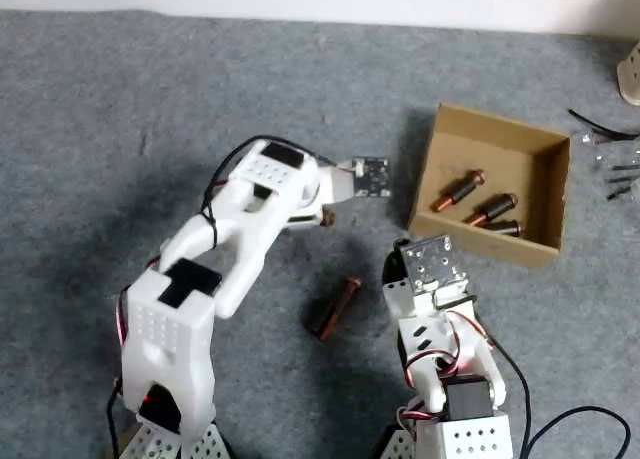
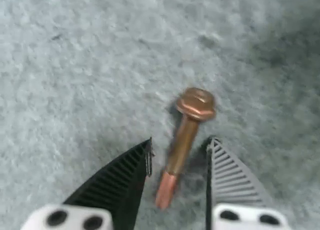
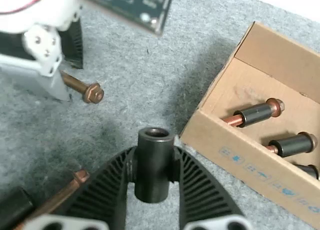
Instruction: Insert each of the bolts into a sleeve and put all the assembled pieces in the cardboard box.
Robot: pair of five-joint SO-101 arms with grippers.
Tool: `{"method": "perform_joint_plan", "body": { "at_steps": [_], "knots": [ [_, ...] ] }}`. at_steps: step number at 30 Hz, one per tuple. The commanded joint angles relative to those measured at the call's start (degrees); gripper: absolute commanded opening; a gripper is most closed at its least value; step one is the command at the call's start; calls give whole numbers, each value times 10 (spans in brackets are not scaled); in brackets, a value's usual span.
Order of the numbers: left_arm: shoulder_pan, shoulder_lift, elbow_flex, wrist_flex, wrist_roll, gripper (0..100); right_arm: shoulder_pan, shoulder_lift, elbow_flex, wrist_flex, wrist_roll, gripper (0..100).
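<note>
Left gripper [image 2: 179, 142] low over mid table [image 1: 100, 129]. Its fingers spread either side of copper bolt [image 2: 186, 135], gap showing on each side. Just right and nearer, one bolt and one black sleeve lying loose side by side on table. Right gripper [image 3: 154, 157] next, fingers pinching black sleeve [image 3: 154, 170], upright, open end up. Far right, cardboard box [image 1: 470, 237] with three assembled pieces [image 1: 457, 191] inside.

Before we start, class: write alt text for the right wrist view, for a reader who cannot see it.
The right gripper holds a black sleeve upright, open end up. Beyond it, a bolt sits between the left gripper's open jaws, and an open cardboard box holds assembled pieces.
</note>
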Motion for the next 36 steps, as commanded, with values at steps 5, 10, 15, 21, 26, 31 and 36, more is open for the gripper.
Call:
{"method": "perform_joint_plan", "body": {
  "at_steps": [5,10,15,21,26,31,36],
  "knots": [
    [1,76,-87,81,-29,129,7,-12,73,1,7,4],
    [7,96,-105,109,-32,6,7,-12,73,1,7,4],
    [7,97,-104,109,-27,6,7,-12,73,1,7,4],
    [0,33,-88,89,80,6,6,-12,73,-2,6,4],
    [-8,-73,34,-33,185,6,6,-12,74,-36,7,4],
    [-2,-240,225,-147,234,6,6,-12,74,-48,7,4],
    [-2,-421,421,-275,294,6,6,-12,75,-48,7,4]
  ]
}}
